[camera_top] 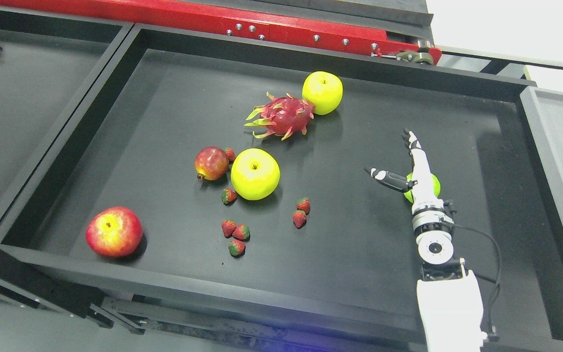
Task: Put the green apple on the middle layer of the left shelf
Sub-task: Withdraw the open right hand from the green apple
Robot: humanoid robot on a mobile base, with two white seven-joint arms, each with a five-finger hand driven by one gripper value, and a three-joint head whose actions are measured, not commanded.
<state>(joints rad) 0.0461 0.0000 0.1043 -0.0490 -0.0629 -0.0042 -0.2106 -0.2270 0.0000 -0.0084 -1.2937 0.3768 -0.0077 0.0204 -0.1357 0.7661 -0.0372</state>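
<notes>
Green apple (435, 186) sits in the black tray (359, 254), right under my right hand (416, 168), fingers spread wide, gripping nothing. Shelving it is all left; no shelf in view.

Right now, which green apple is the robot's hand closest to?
The green apple mostly hidden behind the open right hand. The other two lie farther left: one by the dragon fruit, one beside the pomegranate.

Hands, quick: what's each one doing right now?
Right hand: open, fingers spread over a green apple, not gripping it.
Left hand: not in view.
</notes>
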